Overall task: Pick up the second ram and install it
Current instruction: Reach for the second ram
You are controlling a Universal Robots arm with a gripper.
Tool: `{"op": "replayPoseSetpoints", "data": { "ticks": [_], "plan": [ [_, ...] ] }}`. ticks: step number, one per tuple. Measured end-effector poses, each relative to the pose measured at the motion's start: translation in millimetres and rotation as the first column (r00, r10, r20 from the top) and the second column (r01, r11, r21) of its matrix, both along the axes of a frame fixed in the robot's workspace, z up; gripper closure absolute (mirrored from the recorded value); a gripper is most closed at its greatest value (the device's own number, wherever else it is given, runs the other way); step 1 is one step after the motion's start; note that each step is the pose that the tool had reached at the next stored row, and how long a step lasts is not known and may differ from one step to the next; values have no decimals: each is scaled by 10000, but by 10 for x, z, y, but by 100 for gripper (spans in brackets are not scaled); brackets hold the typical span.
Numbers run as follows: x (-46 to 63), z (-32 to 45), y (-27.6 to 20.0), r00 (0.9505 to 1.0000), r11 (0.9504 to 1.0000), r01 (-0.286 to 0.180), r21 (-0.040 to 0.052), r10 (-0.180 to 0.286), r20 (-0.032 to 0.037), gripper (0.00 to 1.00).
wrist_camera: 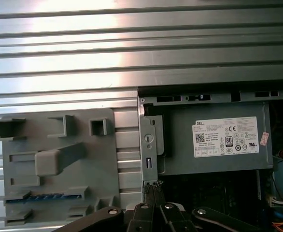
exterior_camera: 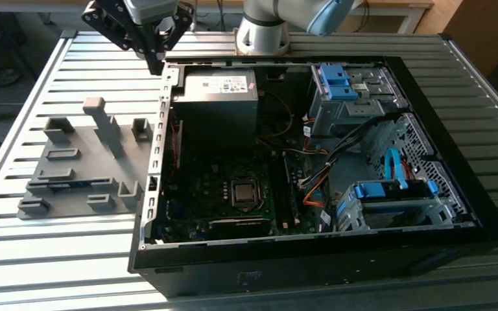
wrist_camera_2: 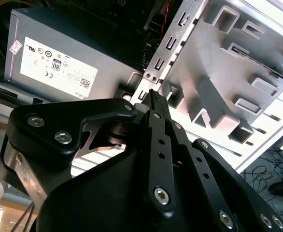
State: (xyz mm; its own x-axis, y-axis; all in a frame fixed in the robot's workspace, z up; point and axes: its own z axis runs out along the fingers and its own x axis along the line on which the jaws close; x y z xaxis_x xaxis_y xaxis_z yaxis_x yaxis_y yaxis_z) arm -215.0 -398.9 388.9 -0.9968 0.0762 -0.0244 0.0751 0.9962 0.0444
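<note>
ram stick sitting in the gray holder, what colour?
The second ram is blue; it shows best in the first wrist view.

Silver-and-blue arm (exterior_camera: 262, 29) carrying a black gripper (exterior_camera: 155, 62)

The arm's joints were smooth silver-grey cylinders with pale blue end caps. The gripper was matte black, built of flat, angular linkage plates (wrist_camera_2: 69, 128) pinned with bright round-headed screws (wrist_camera_2: 162, 194). It tapered to two slim, narrow fingers (wrist_camera_2: 157, 125) with finely ridged tips.
</note>
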Motion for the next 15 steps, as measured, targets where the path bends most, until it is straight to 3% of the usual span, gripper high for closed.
{"op": "replayPoseSetpoints", "data": {
  "ticks": [15],
  "plan": [
    [-87,-4,0,10000,10000,0,0,0,0,89]
  ]
}}
